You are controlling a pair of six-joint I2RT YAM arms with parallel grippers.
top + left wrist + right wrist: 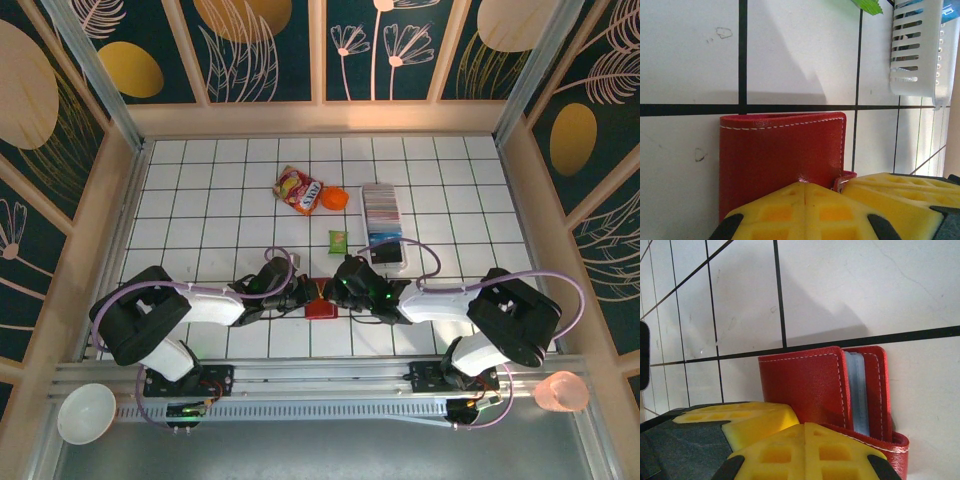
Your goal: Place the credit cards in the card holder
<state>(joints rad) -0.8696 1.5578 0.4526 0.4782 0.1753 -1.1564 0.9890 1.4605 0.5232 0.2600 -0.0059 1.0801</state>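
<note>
The red card holder (320, 303) lies near the front of the tiled table, between my two grippers. The left wrist view has its closed cover (782, 155) just beyond my left gripper (805, 184), whose yellow fingers are pressed together, tips touching the cover. In the right wrist view the card holder (805, 385) gapes slightly, showing bluish inner pockets (857, 390), and its snap tab (890, 445) runs past my right gripper (805, 426), which is shut with nothing visible between its fingers. The credit cards (381, 208) sit stacked in a white tray further back.
The white slotted tray (915, 50) stands behind and right of the card holder. A green packet (338, 240), a red-and-yellow snack packet (298, 190) and an orange item (335, 199) lie mid-table. A white bowl (85, 412) and a pink cup (562, 392) sit at the near corners.
</note>
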